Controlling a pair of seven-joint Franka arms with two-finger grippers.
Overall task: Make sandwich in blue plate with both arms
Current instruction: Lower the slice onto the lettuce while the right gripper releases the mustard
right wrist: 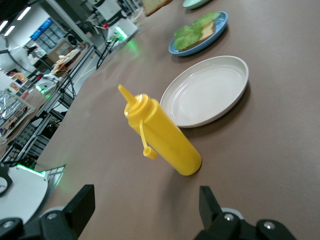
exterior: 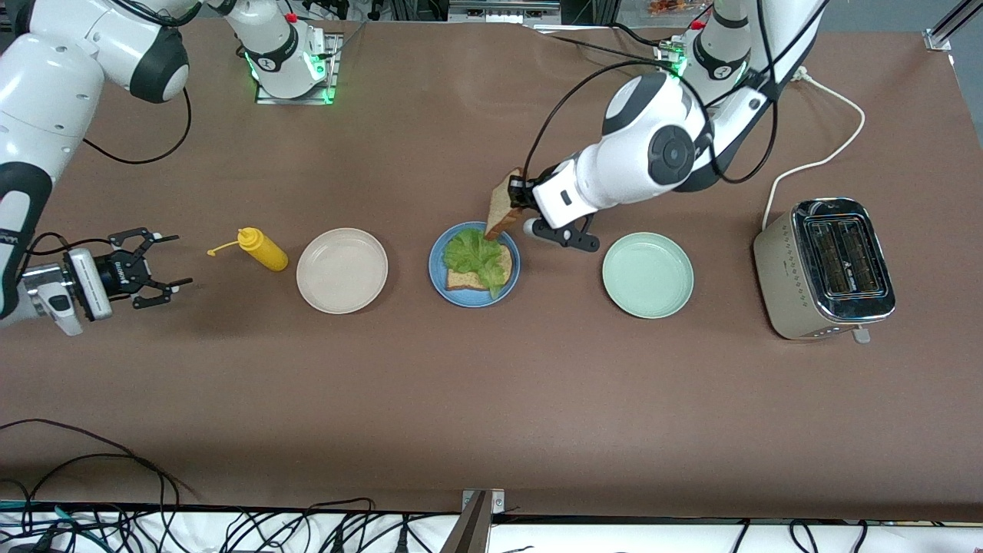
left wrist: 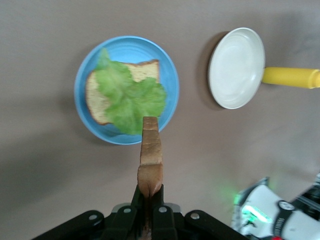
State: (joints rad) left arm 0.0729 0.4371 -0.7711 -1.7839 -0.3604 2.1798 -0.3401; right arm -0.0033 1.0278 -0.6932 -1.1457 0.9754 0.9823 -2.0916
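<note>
Blue plate (exterior: 438, 270): sits on the brown table (exterior: 491, 399) in the row of three plates, between the beige-white one and the pale green one; every place below is given from this plate.
Bottom toast slice (left wrist: 97, 102): lies flat in the blue plate.
Lettuce leaf (exterior: 478, 255): spread over the bottom slice, ruffled, one tip reaching toward the rim of the blue plate.
Top toast slice (exterior: 503, 206): up in the air on edge, tilted, above the rim of the blue plate on the side toward the robots' bases; its lower corner hangs just above the lettuce.
Left gripper (left wrist: 149, 197): over the table just beside the blue plate, fingers pinched tight on the upper crust of the top slice.
Right gripper (exterior: 165, 265): well apart from the blue plate toward the right arm's end of the table, low, fingers spread wide with nothing between them; this arm is moving.
Yellow squeeze bottle (exterior: 261, 249): standing upright, past the beige-white plate from the blue plate, nozzle up.
Beige-white plate (exterior: 342, 270): beside the blue plate toward the right arm's end.
Pale green plate (exterior: 647, 275): beside the blue plate toward the left arm's end.
Toaster (exterior: 825, 265): past the pale green plate from the blue plate, slots up, its white cord running toward the left arm's base.
</note>
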